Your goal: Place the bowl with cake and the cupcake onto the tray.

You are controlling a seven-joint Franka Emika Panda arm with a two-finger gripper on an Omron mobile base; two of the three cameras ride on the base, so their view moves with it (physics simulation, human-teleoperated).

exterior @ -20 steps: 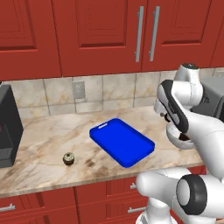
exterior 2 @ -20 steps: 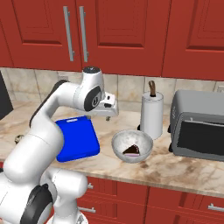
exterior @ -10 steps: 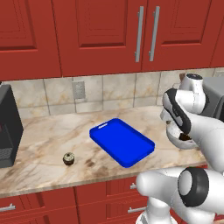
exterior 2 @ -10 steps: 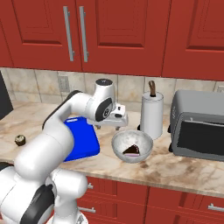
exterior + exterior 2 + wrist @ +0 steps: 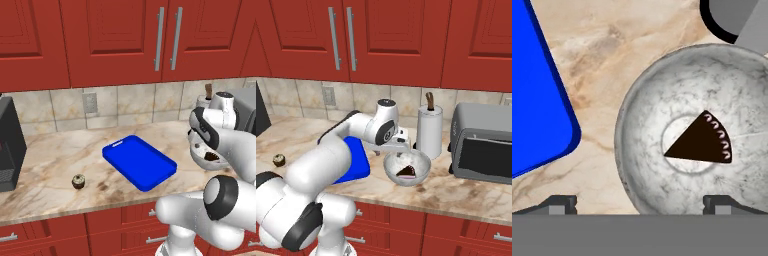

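The claw (image 5: 640, 204) hangs wide open and empty just above the bowl with cake (image 5: 697, 135), its two fingertips (image 5: 562, 204) spread, one over the bench beside the bowl's rim and one over the bowl. One dark wedge of cake lies in that single bowl, which stands on the marble bench (image 5: 60, 165) just beside the one blue tray (image 5: 139, 162), not touching it. One cupcake (image 5: 78, 181) sits well apart, beyond the tray's far side. One paper-towel roll (image 5: 429, 131) and one toaster oven (image 5: 481, 149) stand behind the bowl.
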